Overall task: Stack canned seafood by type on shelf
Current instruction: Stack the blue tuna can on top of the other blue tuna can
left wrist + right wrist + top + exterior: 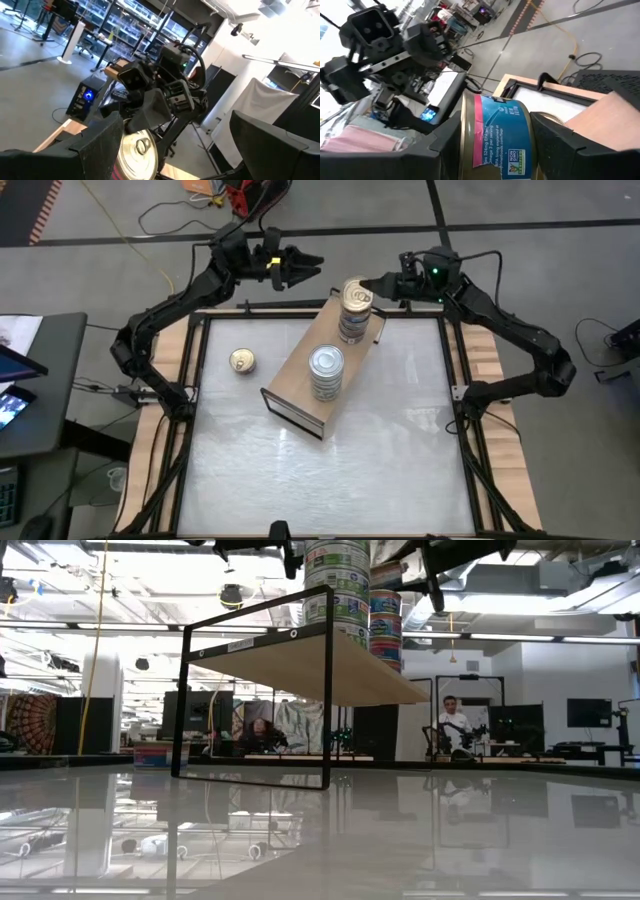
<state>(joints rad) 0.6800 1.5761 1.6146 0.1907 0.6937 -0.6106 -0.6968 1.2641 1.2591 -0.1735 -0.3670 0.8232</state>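
Around my table the floor (560,240) was grey, with a yellow cable (160,225) snaking over it. A dark desk (40,380) stood close by at one side. Far across the room, bright lights (150,560) shone on the ceiling. A white pillar (100,695) stood there, and a person (452,725) sat among black screens (588,712).

Bright overhead light, tabletop (400,840) glare (wrist cams blurry)

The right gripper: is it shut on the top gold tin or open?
Shut on it. The right gripper has a finger against each side of the gold tin, which tops the far stack on the shelf.
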